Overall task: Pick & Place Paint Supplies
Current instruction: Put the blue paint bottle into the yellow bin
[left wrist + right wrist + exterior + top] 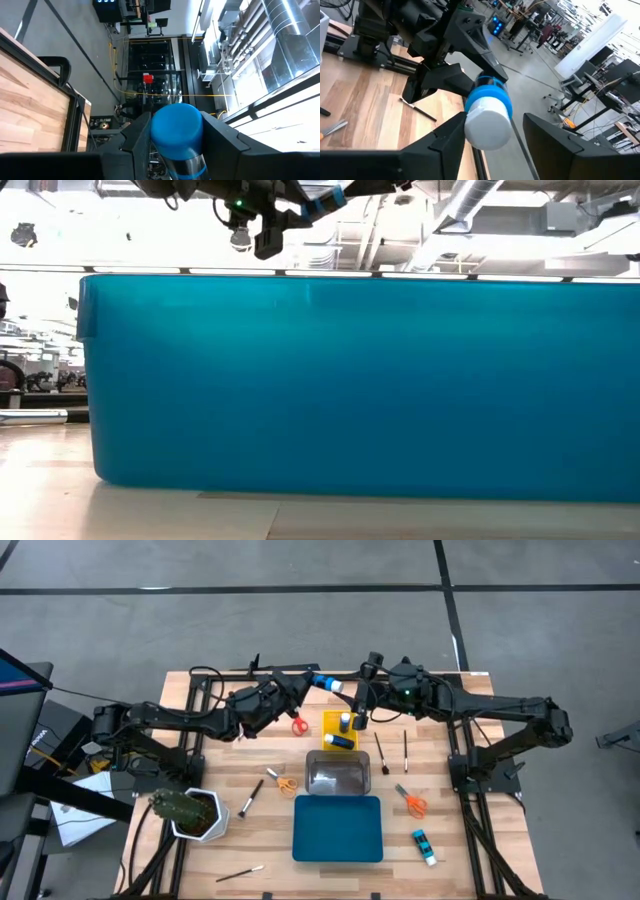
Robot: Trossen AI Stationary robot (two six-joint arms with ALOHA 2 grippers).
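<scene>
A small blue bottle (325,682) with a white cap (487,125) hangs in the air over the far part of the table, held by my left gripper (308,682), which is shut on it. It also shows at the top of the low view as the bottle (325,200). My right gripper (502,142) faces it from the table's right, open, one finger on each side of the cap. There is a clear gap on one side. Whether the other finger touches the cap, I cannot tell. My left gripper pinches the bottle's body (175,150) between its two fingers (137,137). It comes roughly level from the table's left. The bottle is lifted clear of the table and sticks out past the fingertips, its capped end (337,687) toward the table's right.
Below stand a yellow tray (328,718) holding two blue bottles, a clear tray (337,775) and a blue tray (337,828). Scissors (298,725) (283,782) (412,802), brushes (380,752) (250,798), another bottle (424,847) and a potted cactus (190,812) lie around.
</scene>
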